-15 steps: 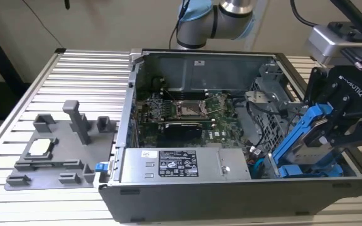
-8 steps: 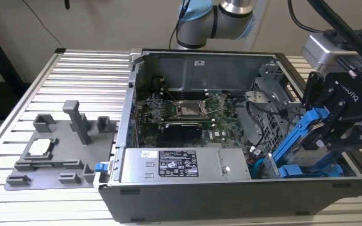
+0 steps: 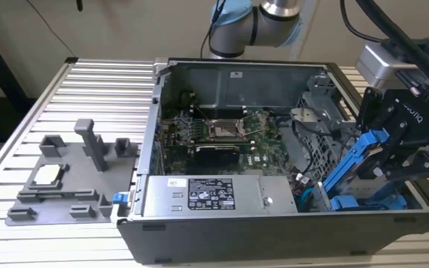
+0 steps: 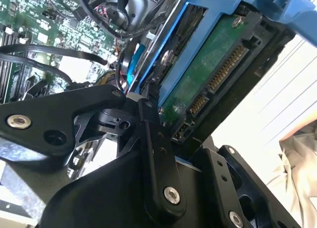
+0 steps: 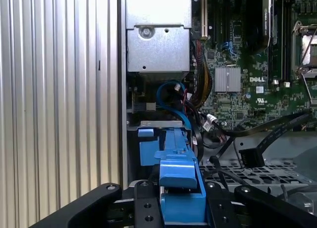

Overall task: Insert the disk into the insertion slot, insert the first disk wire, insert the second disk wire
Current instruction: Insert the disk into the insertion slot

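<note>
Now the gripper (image 3: 384, 152), clamped on the disk (image 3: 352, 164), is holding it tilted at the insertion slot (image 3: 323, 195), lower right; both wires (image 5: 250, 157) are waiting.

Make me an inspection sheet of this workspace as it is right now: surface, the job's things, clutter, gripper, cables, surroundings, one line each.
Surface: slotted metal table with an open computer case standing on it.
Job's things: the disk in its blue frame, tilted, lower end down by the drive cage; not lying flat in a bay. A second blue frame lies below it.
Clutter: grey fixture plate with posts, beside the case at the exterior view's left.
Gripper: gripper shut on the disk.
Cables: black cables and a blue cable loose inside the case.
Surroundings: arm joints behind the case.
</note>
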### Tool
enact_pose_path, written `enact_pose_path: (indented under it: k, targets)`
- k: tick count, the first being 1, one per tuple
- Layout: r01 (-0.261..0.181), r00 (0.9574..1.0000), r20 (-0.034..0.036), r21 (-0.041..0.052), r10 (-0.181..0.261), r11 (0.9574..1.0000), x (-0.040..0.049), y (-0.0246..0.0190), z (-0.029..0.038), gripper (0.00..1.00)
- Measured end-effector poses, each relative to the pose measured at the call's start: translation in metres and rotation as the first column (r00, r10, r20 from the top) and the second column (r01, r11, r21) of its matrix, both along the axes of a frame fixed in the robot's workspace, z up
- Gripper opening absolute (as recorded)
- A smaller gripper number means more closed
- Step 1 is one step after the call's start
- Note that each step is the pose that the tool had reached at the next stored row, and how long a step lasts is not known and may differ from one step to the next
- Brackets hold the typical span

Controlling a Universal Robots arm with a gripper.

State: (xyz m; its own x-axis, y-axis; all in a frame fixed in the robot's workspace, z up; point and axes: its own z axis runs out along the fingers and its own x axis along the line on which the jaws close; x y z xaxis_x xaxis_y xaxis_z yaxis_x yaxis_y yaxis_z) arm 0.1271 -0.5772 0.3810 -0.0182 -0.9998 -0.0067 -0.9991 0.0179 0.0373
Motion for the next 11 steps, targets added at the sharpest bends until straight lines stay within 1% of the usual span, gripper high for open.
enact_pose_path:
  k: [5, 7, 8, 10, 11]
  targets:
    - [0.0, 1.0, -0.0003, 0.0, 0.0, 1.0, 0.0, -0.0003, 0.0, 0.33]
    - [0.0, 1.0, -0.0008, -0.0001, 0.0, 1.0, 0.0001, -0.0004, 0.0, 0.34]
    - [0.0, 1.0, -0.0008, -0.0002, 0.0, 1.0, 0.0001, -0.0004, 0.0, 0.46]
    - [0.0, 1.0, -0.001, -0.0008, 0.0, 1.0, 0.0, -0.0004, 0.0, 0.46]
    - [0.0, 1.0, -0.0013, -0.0013, 0.0, 1.0, 0.0, -0.0004, 0.0, 0.53]
